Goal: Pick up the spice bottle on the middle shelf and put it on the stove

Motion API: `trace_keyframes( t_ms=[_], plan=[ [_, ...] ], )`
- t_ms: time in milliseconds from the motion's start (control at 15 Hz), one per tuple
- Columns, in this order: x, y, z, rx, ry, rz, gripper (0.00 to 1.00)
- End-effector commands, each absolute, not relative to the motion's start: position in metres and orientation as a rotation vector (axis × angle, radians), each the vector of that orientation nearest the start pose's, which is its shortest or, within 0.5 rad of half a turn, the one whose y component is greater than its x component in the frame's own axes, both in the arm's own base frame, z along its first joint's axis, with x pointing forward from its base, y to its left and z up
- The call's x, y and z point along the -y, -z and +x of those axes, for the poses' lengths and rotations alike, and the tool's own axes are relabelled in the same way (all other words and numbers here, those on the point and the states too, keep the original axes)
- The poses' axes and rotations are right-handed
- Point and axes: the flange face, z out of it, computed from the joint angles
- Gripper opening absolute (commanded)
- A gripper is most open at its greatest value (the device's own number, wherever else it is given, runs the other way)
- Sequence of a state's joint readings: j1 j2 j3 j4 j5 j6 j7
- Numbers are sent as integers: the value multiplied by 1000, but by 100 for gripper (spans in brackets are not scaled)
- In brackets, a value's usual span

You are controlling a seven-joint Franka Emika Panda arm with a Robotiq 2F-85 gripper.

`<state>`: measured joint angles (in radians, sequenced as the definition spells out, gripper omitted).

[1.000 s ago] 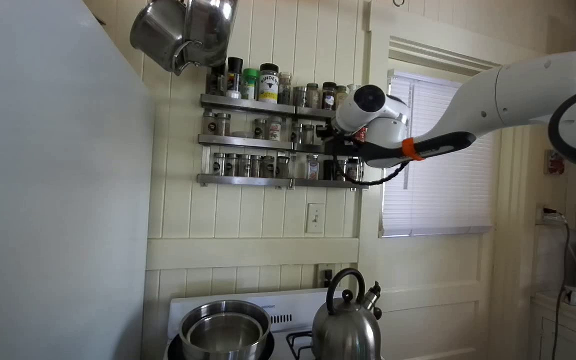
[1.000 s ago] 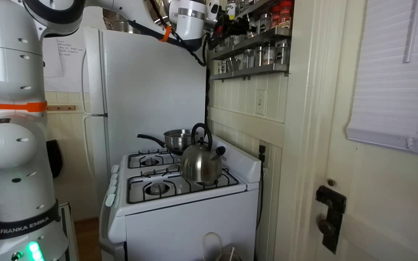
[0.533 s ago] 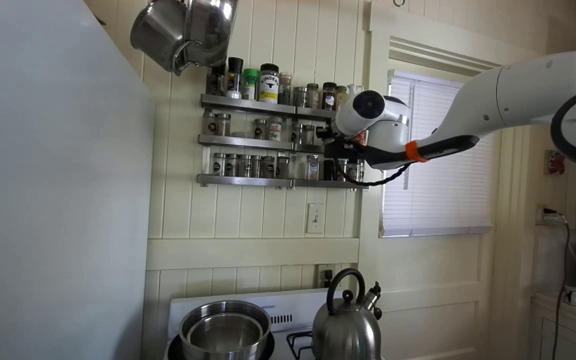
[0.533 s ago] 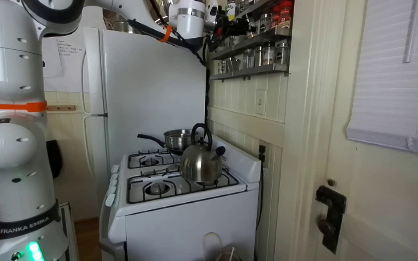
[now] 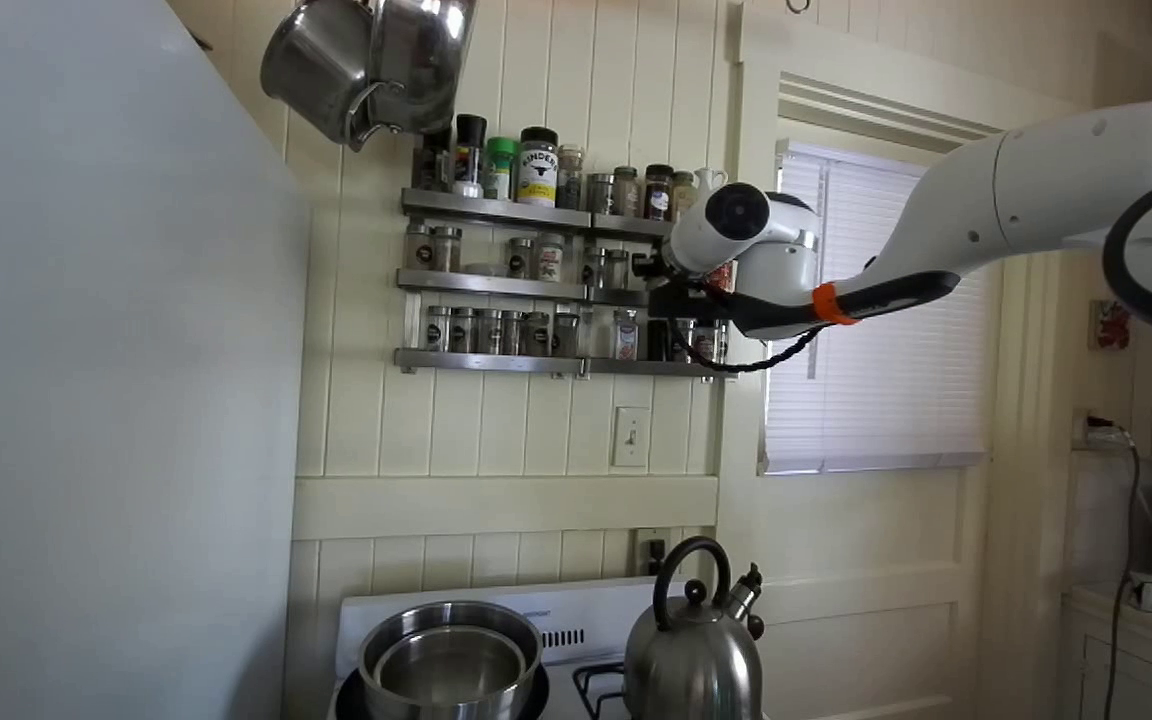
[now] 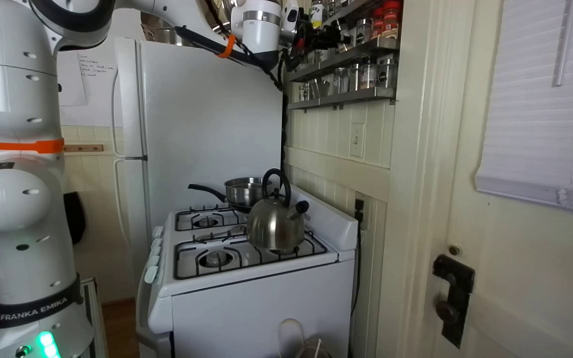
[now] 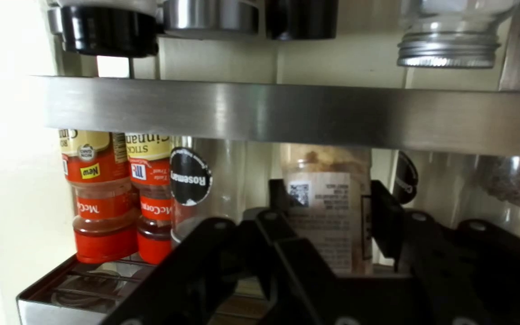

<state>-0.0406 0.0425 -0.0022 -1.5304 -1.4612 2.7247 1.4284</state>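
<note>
Claw (image 7: 329, 194) grips spice bottle (image 7: 325, 214); both at middle shelf (image 7: 242, 108)

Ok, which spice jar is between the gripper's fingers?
The QR-labelled pale cream jar; the two red-capped cinnamon jars and clear glass Rosemary jar stand outside them.

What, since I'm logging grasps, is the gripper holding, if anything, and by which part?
The gripper holds the spice bottle by opposite sides of its labelled body.

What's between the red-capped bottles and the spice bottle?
In the wrist view: the Rosemary jar, then one gripper finger alongside the spice bottle.
</note>
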Motion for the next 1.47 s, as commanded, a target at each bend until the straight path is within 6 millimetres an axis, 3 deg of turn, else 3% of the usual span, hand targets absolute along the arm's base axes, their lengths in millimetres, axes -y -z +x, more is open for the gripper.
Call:
trace_keyframes(
  t_ms=[0,933,1400],
  plan=[
    [-17,-709,600,-544,2305,-2563,22],
    [-15,-692,605,-569,2232,-2627,22],
    [-26,-703,595,-534,2278,-2576,22]
  ],
)
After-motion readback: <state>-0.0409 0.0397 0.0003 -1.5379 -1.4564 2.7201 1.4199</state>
